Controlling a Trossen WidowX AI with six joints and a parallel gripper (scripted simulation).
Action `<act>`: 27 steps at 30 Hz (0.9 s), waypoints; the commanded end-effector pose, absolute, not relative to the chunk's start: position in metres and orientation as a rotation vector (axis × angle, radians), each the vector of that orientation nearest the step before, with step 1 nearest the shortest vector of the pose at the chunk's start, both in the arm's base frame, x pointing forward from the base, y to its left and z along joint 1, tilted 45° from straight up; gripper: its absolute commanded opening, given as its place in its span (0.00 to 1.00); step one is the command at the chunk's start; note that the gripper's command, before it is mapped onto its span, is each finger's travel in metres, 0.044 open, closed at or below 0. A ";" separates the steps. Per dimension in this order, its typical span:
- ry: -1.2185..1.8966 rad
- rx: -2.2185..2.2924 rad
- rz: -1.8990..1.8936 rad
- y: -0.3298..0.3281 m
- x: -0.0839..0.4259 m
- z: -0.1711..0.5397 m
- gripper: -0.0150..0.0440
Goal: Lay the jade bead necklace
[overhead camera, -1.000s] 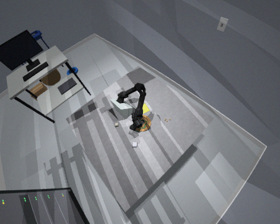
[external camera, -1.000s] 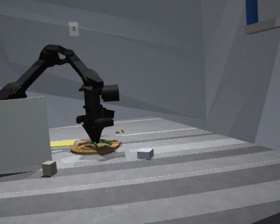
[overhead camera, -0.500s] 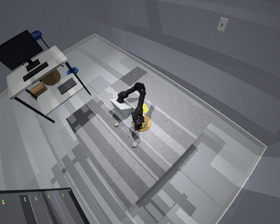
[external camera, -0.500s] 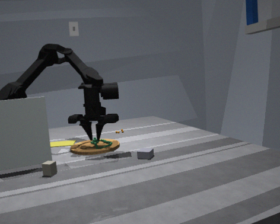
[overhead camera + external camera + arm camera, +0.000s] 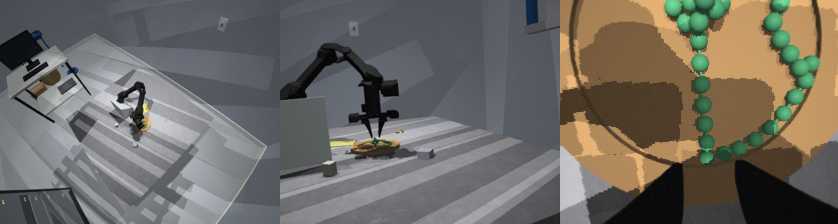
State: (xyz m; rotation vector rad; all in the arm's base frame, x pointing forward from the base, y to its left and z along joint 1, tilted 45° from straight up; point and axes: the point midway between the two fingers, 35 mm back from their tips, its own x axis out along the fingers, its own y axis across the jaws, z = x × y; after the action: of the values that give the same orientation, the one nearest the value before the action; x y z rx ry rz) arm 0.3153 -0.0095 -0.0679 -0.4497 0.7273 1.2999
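The round wooden bead board [image 5: 148, 126] [image 5: 356, 147] [image 5: 829, 55] has a thin dark circular groove [image 5: 819, 30]. The jade necklace [image 5: 375, 143] [image 5: 702, 105] lies on it as green beads. In the wrist view, a bunched clump sits inside the ring at the top, and a straight strand runs down to near the groove's lower edge. From there the strand bends right, mostly just inside the groove, nears it at the right, then turns inward. My gripper [image 5: 375, 137] [image 5: 708, 170] is partly open and empty, pointing down, its tips just above the board. The necklace's top part is out of the wrist view.
A yellow sheet [image 5: 145, 108] [image 5: 343, 143] lies beside the board. A pale panel [image 5: 122, 108] [image 5: 302, 133] stands near the arm's base. A beige block [image 5: 116, 124] [image 5: 329, 169] and a lavender block [image 5: 134, 144] [image 5: 425, 153] stand nearby. Several small orange bits [image 5: 397, 132] lie beyond the board.
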 end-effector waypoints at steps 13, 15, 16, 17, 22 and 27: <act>0.706 -0.487 1.304 -0.004 0.321 -0.074 0.46; 0.707 -0.486 1.305 -0.002 0.321 -0.076 0.46; 0.707 -0.486 1.305 -0.001 0.321 -0.078 0.46; 0.707 -0.485 1.305 0.000 0.321 -0.079 0.46; 0.709 -0.483 1.306 0.006 0.321 -0.085 0.46; 0.711 -0.480 1.308 0.012 0.321 -0.090 0.46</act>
State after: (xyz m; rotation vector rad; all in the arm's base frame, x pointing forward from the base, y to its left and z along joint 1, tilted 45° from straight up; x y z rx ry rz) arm 0.3239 0.0054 -0.0850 -0.4987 0.7058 1.3039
